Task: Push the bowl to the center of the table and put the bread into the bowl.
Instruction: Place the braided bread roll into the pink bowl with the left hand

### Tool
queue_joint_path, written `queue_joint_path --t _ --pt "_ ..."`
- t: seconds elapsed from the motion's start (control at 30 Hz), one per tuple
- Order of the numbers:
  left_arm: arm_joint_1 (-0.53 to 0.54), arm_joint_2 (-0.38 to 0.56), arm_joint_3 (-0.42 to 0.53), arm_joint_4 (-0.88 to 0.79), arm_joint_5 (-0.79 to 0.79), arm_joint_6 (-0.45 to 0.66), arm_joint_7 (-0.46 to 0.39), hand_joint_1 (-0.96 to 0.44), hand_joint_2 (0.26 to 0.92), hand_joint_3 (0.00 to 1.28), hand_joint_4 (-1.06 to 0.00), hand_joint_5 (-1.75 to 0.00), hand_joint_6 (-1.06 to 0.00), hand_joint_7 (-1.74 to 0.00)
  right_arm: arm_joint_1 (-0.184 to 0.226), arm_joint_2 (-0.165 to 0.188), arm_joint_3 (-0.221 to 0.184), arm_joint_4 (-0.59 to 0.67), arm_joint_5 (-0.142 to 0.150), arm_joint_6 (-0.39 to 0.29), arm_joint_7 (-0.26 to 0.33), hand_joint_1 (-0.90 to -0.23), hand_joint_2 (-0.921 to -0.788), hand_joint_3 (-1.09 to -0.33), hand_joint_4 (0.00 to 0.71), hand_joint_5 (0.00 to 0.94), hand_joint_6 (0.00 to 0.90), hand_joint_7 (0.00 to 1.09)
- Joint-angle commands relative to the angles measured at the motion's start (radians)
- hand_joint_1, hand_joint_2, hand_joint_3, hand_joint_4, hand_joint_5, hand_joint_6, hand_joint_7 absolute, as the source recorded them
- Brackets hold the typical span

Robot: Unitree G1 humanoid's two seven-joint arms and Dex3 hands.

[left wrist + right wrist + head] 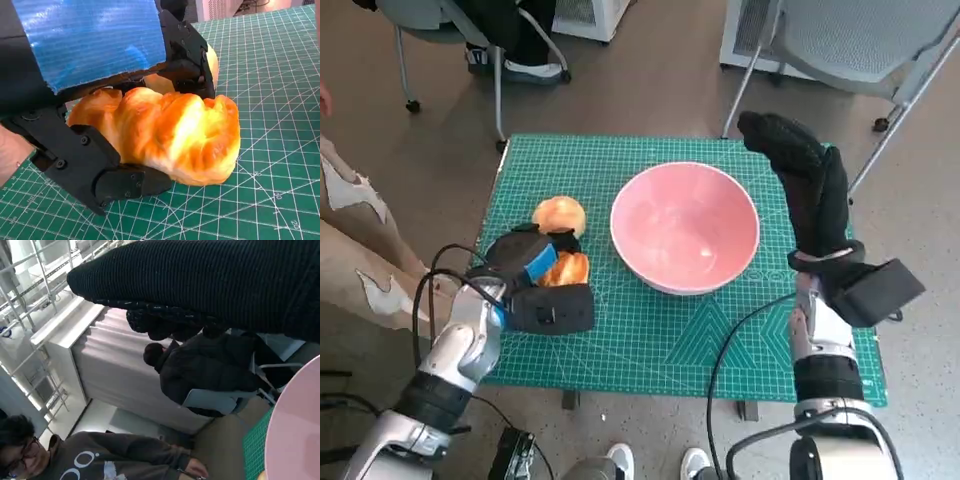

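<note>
Left hand point(95, 125) is closed around a golden, glossy piece of bread point(170, 135); black fingers point(115, 185) sit under and behind the bread, and the bread's underside rests on the green cutting mat point(280, 165). Seen from the head camera, this hand point(535, 262) and the held bread point(567, 268) are near the mat's left edge. 1 further round bun point(560, 214) lies just beyond the hand, toward the far edge; contact between the 2 pieces cannot be confirmed.

Pink bowl point(685, 226) stands upright close to the middle of the mat point(650, 345), nothing visible inside it. It is near the held bread, apart from it.

Right hand point(805, 180), in the black glove, is raised beside the bowl's right rim, toward the far right corner. Its fingers are extended and hold nothing; they are not in contact with the rim.

Right wrist camera shows 2 persons point(210, 370) in dark clothing.
</note>
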Motion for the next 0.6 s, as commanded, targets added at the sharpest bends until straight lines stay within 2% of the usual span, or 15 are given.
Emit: queue_joint_path --t 0.03,0.07,0.13,0.37,0.6 --pt "0.073 0.016 0.0 -0.05 -0.011 0.016 -0.047 0.0 0.61 0.69 -0.53 -1.59 -0.67 -1.12 0.023 -0.002 -0.001 0.013 -0.001 0.008 0.005 -0.651 -0.921 -0.85 0.163 0.001 0.072 0.33" --pt "0.079 0.019 0.004 -0.069 -0.009 0.02 -0.052 0.0 0.579 0.75 -0.52 -1.61 -0.66 -1.16 0.023 -0.001 -0.001 0.013 -0.001 0.008 0.005 -0.653 -0.921 -0.849 0.163 0.001 0.07 0.33" --pt "0.092 0.026 0.013 -0.108 -0.007 0.031 -0.063 0.0 0.59 0.73 -0.53 -1.6 -0.66 -1.13 0.022 0.0 -0.001 0.014 -0.002 0.008 0.004 -0.655 -0.921 -0.849 0.163 0.0 0.067 0.34" --pt "0.151 0.054 0.059 -0.278 -0.006 0.062 -0.099 0.0 0.714 0.44 -0.66 -1.41 -0.71 -0.96 0.02 0.003 0.002 0.02 -0.007 0.006 -0.001 -0.657 -0.921 -0.848 0.163 0.001 0.061 0.35" --pt "0.219 0.087 0.136 -0.505 -0.02 0.075 -0.156 0.0 0.728 0.37 -0.72 -1.35 -0.75 -0.89 0.021 0.005 0.005 0.024 -0.009 0.005 -0.001 -0.657 -0.921 -0.847 0.16 0.0 0.057 0.36"
